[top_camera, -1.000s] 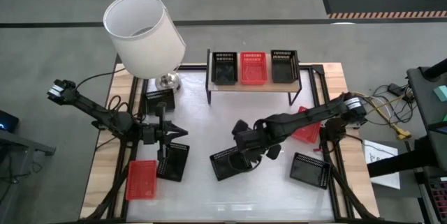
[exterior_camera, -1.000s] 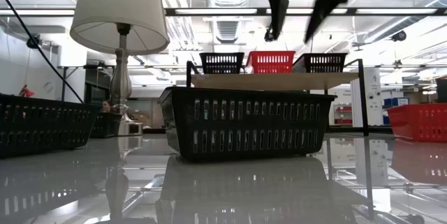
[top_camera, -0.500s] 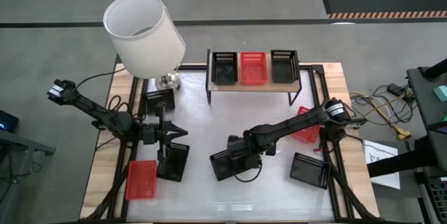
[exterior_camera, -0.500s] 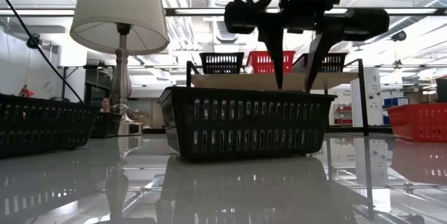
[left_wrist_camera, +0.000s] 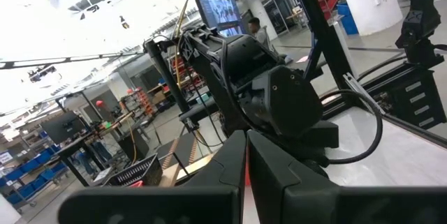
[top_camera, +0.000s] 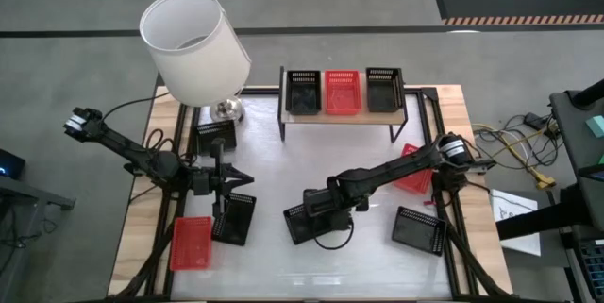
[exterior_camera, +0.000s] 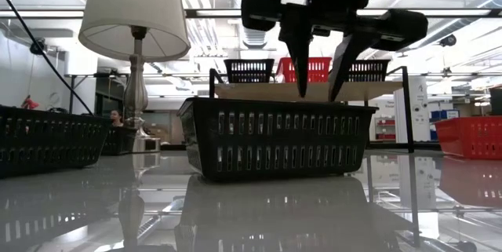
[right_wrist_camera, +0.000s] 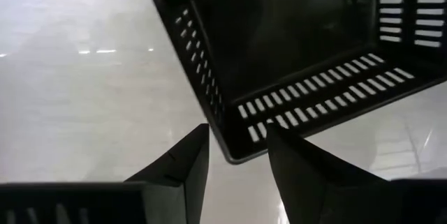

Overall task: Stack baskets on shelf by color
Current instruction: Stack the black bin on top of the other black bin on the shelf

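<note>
A black basket [top_camera: 304, 225] [exterior_camera: 274, 138] [right_wrist_camera: 293, 42] stands on its base on the white table, front of centre. My right gripper [top_camera: 319, 214] [exterior_camera: 318, 93] [right_wrist_camera: 237, 128] points down just above its rim, open. One finger is over the inside and one outside a wall near a corner, touching nothing. My left gripper [top_camera: 236, 178] [left_wrist_camera: 246, 137] hovers shut at the left, holding nothing. The shelf [top_camera: 311, 119] [exterior_camera: 251, 91] at the back carries a black basket [top_camera: 303, 91], a red basket [top_camera: 342, 91] and another black basket [top_camera: 383, 89] side by side.
A lamp [top_camera: 193, 48] [exterior_camera: 133, 16] stands at the back left. Loose on the table lie black baskets [top_camera: 215, 136] [top_camera: 234, 218] [top_camera: 419, 230] and red baskets [top_camera: 192, 243] [top_camera: 415, 176]. Free white table lies between the shelf and the centre basket.
My right gripper has come down and toward the table's left and near edge, over the centre black basket. It has rolled about its own axis, and the gap between its fingers has narrowed somewhat. The basket has stayed where it was.
</note>
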